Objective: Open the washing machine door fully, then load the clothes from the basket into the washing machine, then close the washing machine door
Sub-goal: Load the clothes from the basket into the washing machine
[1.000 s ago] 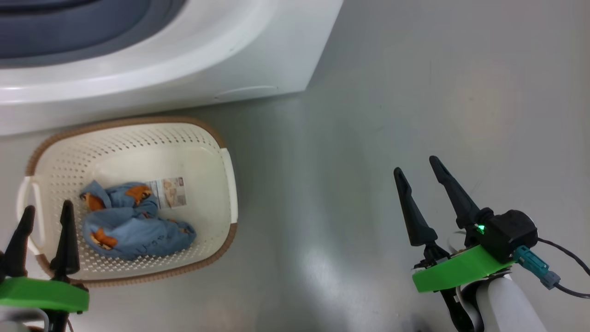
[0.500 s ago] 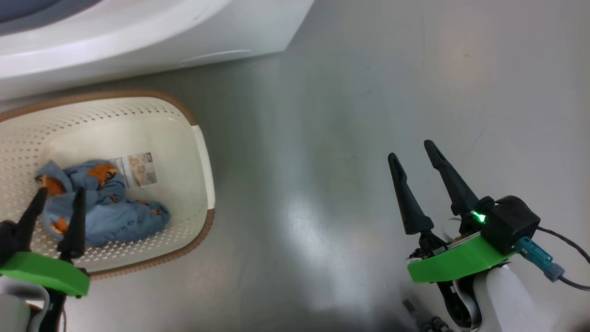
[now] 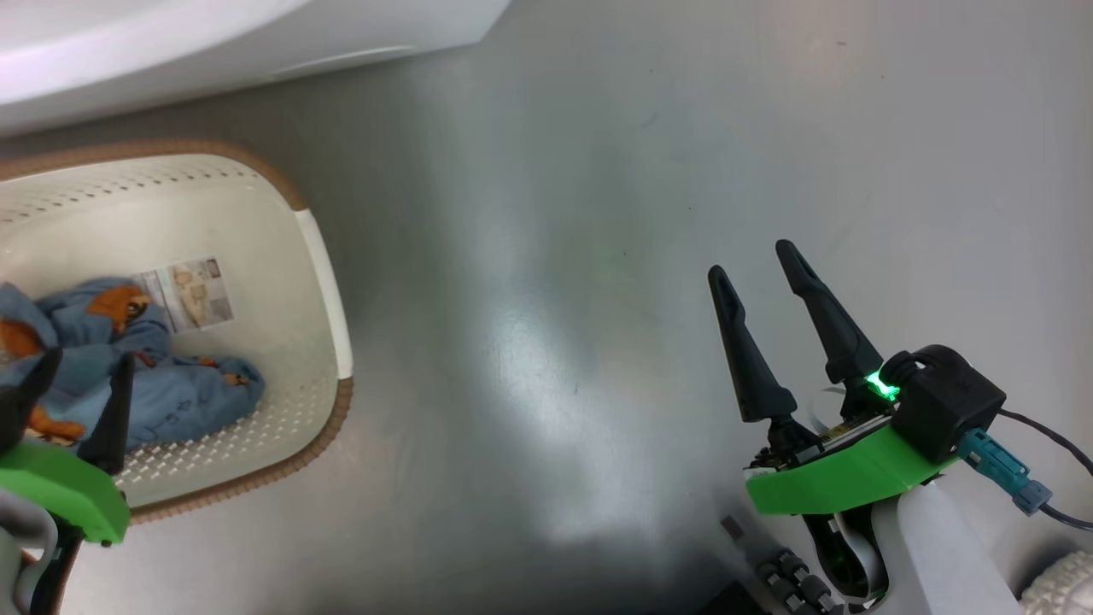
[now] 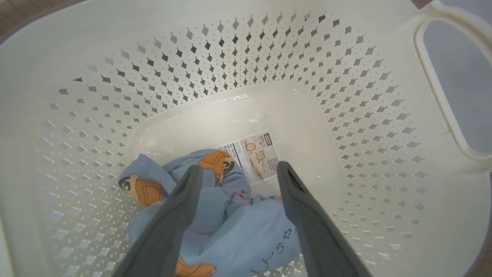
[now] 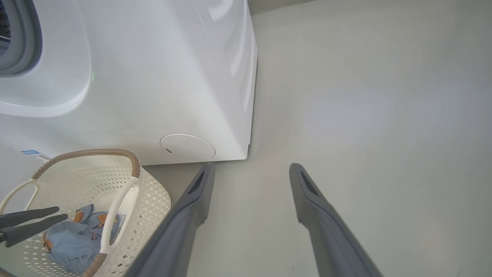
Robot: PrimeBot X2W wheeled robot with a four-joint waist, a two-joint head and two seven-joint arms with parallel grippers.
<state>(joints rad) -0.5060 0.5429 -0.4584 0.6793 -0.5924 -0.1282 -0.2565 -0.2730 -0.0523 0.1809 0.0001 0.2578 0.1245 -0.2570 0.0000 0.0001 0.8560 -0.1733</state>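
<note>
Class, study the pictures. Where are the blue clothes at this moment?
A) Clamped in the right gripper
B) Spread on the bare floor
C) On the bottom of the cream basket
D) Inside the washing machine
C: the clothes lie bunched on the bottom of the basket, with the open left gripper pointing down at them.

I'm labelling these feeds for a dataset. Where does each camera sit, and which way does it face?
Head view: on the head, facing down at the floor, basket at left; left hand and right hand, both open.
Left wrist view: on the left wrist, looking into the basket at the clothes; own fingers frame them.
Right wrist view: on the right wrist, facing the washing machine's corner and floor; own fingers, plus the left hand.
Shared: all three show basket and clothes.
</note>
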